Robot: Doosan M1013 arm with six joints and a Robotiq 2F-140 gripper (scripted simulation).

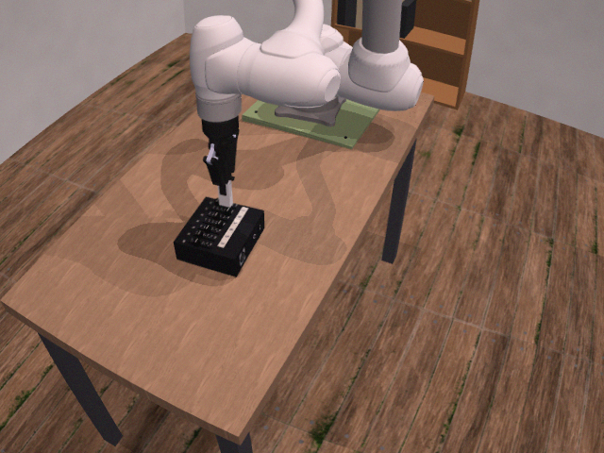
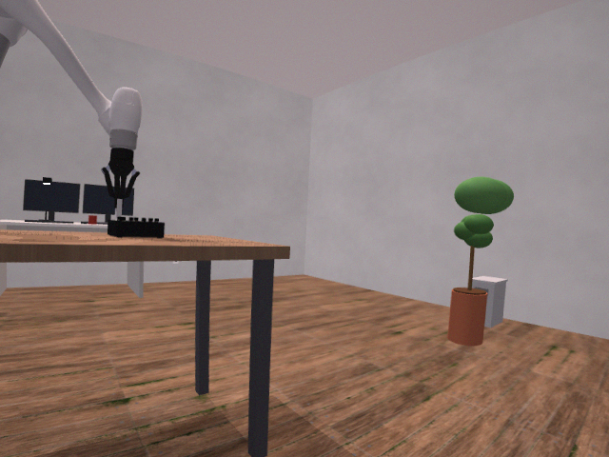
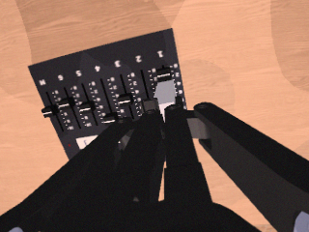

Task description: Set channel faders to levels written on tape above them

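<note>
The black lighting desk (image 1: 194, 251) (image 2: 135, 228) (image 3: 43, 77) stands on its feet on the wooden table (image 1: 146, 316) (image 2: 147, 248). It has several faders side by side, with a white tape strip (image 1: 233, 226) along one side. My gripper (image 1: 225, 198) (image 2: 118, 196) (image 3: 168, 94) is shut with nothing between the fingers. It points down at the far end of the desk. In the wrist view its grey fingertip pads sit in the rightmost fader's slot, right against that fader's cap (image 3: 164, 74), which is far along its slot. The other caps stand at mixed positions. My fingers hide the lower part of the desk.
The arm's green base plate (image 1: 356, 122) is fixed at the table's far end. A bookshelf (image 1: 439, 48) stands behind it. Monitors (image 2: 51, 196) are on another desk at the back, and a potted plant (image 2: 472, 295) stands on the floor far right.
</note>
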